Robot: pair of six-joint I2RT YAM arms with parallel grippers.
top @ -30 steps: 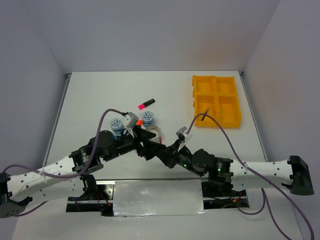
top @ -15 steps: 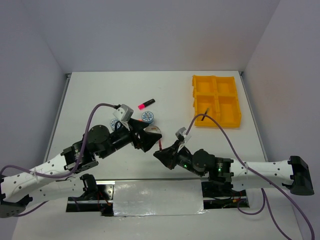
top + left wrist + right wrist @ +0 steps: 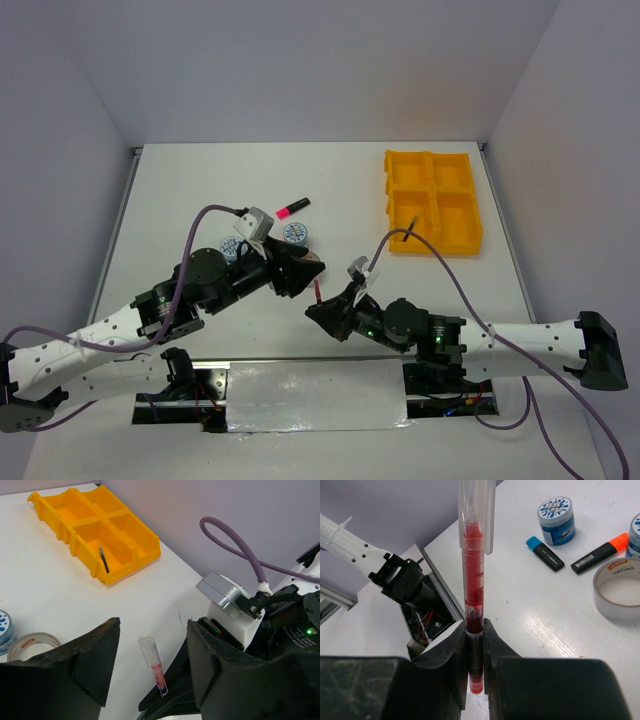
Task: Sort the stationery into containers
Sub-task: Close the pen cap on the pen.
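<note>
While in R gripper [image 3: 475,630], pen [image 3: 473,555] aloft

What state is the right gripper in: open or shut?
Shut: the right gripper clamps the red pen, its fingers pressed against the barrel on both sides.

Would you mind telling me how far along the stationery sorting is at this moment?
Done: one black pen lies in the yellow tray. In hand: the right tool grips the red pen; the left tool is open and empty. Left on the table: pink highlighter, orange highlighter, blue highlighter, two lidded jars, silver tape ring.
</note>
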